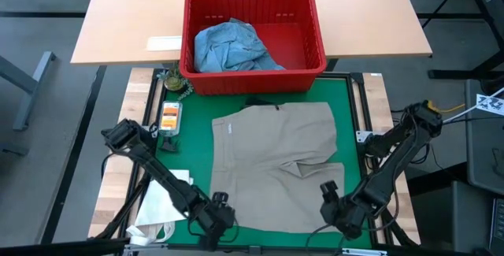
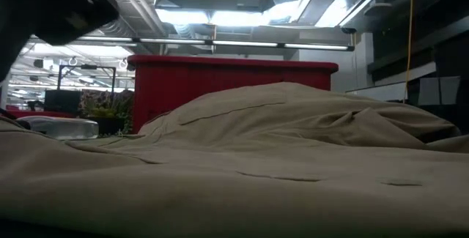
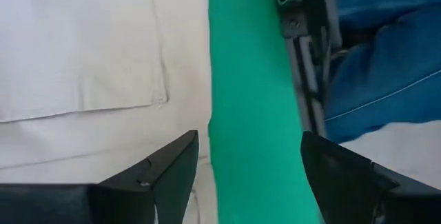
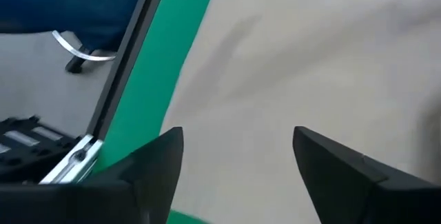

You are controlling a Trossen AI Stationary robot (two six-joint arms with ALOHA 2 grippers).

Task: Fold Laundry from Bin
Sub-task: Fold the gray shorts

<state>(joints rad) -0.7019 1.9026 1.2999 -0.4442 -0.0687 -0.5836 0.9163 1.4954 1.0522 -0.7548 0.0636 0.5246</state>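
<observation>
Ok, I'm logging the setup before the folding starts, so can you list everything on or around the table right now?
khaki garment: one, tan, spread flat on the middle of the mat.
blue garment: one, light blue, crumpled inside the bin.
bin: one, red, at the mat's far edge, on the wooden table.
mat: one, green, under the khaki garment.
wooden table: one, light wood, beyond the mat.
paper bag: one, white, at the mat's near left corner.
small packet: one, orange and white, left of the khaki garment.
left gripper: open, at the garment's near left edge.
right gripper: open, at its near right edge.
</observation>
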